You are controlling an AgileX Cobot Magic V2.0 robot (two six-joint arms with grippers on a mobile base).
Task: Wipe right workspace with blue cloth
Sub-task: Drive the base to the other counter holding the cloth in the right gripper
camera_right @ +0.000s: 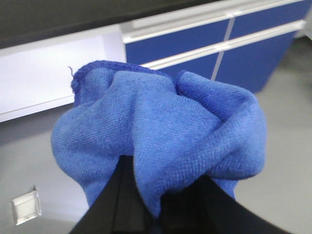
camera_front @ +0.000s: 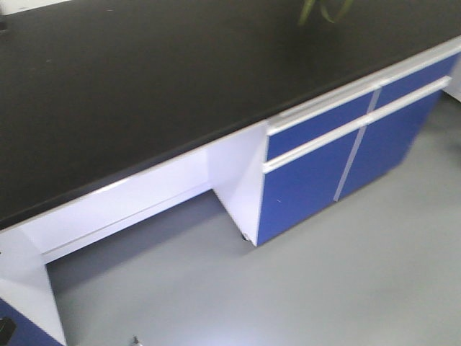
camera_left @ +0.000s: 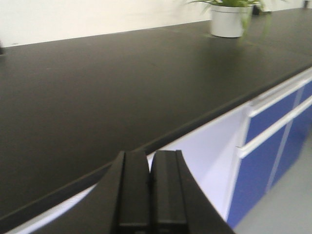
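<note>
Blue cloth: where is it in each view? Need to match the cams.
Exterior front-facing: not in it.
Left wrist: not in it.
Right wrist: the blue cloth fills the centre, bunched in the right tool.
Shared landmark: the blue cabinet fronts with white handles, seen in all three views.

I see a royal-blue fuzzy-weave fabric cloth (camera_right: pixel 161 141), a matte black flat benchtop (camera_front: pixel 144 86), deep blue cabinet fronts (camera_front: pixel 310 187) with pale silver-white handle strips (camera_front: pixel 317 143), a plain grey floor (camera_front: pixel 324 288), and a white round pot (camera_left: pixel 226 22) of green leaves (camera_left: pixel 229 3).
</note>
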